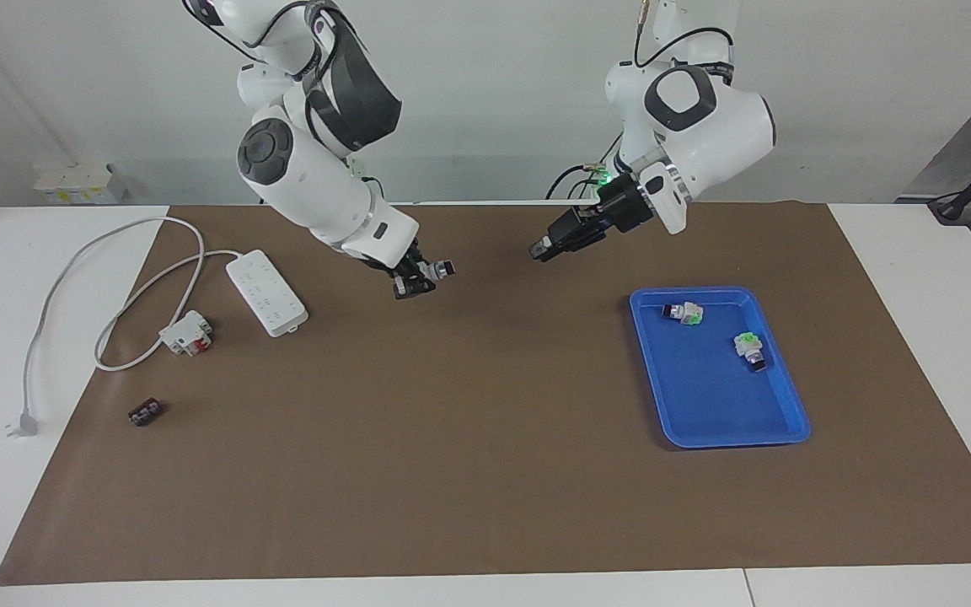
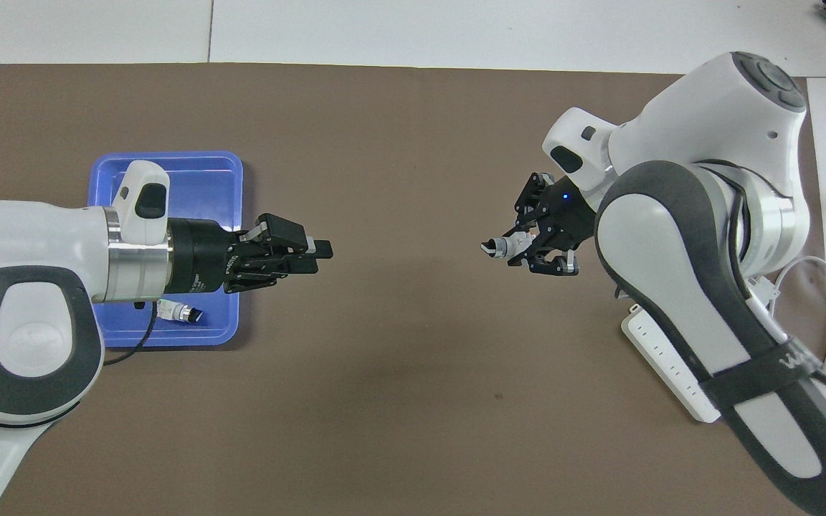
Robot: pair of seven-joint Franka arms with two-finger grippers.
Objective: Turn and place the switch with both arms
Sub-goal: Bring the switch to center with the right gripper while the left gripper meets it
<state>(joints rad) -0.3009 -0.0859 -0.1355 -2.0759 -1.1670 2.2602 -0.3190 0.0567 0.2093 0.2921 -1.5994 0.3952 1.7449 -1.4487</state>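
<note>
Two grippers facing tip to tip above the brown mat, near its middle. Right gripper (image 1: 412, 281) clamped on the switch (image 1: 437, 270), held aloft, long axis level, black knob aimed at the left gripper (image 1: 541, 249). Left gripper's finger spacing not readable, nothing in it. Gap between them unclosed; handover apparently next. Blue tray (image 1: 776, 430) toward the left arm's end.

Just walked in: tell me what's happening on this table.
The right gripper holds a switch in the air over the brown mat, knob toward the left gripper, which is raised facing it with a gap between them. Two green-ended switches lie in the blue tray.
</note>
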